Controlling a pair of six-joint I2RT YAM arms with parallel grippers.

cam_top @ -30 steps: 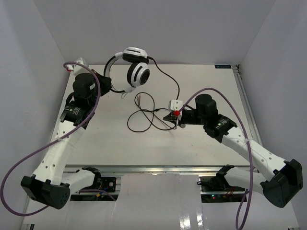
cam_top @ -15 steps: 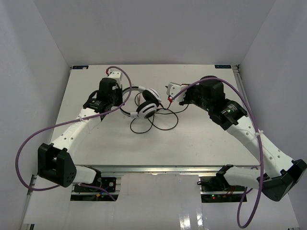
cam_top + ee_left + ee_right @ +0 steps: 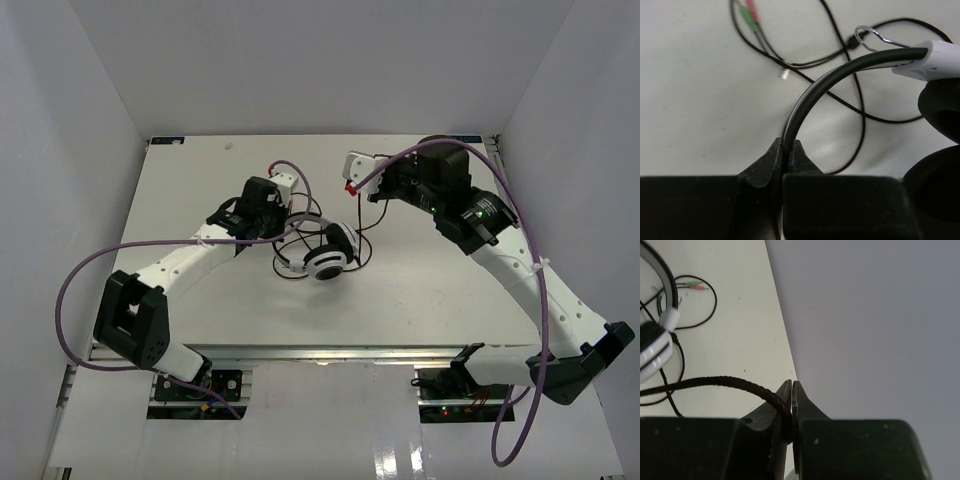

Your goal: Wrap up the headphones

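The headphones (image 3: 328,262) are held over the table's middle, white cups up, the headband toward my left gripper (image 3: 284,228). In the left wrist view the left gripper (image 3: 788,150) is shut on the black headband (image 3: 840,75); the white slider (image 3: 935,57) and black ear pads (image 3: 940,107) show on the right. The thin black cable (image 3: 361,236) loops round the headset, and its green and pink plugs (image 3: 748,12) lie on the table. My right gripper (image 3: 363,190) is behind the headset. In the right wrist view it (image 3: 792,407) is shut on the braided cable (image 3: 715,382).
White walls close the table on the left, back and right; the right gripper is close to the back wall (image 3: 865,315). Purple robot cables (image 3: 90,270) arc beside both arms. The table's front rail (image 3: 320,352) runs along the near edge.
My left arm has carried the headphones from the back left to the table's middle. My right gripper has moved back toward the wall with the cable.
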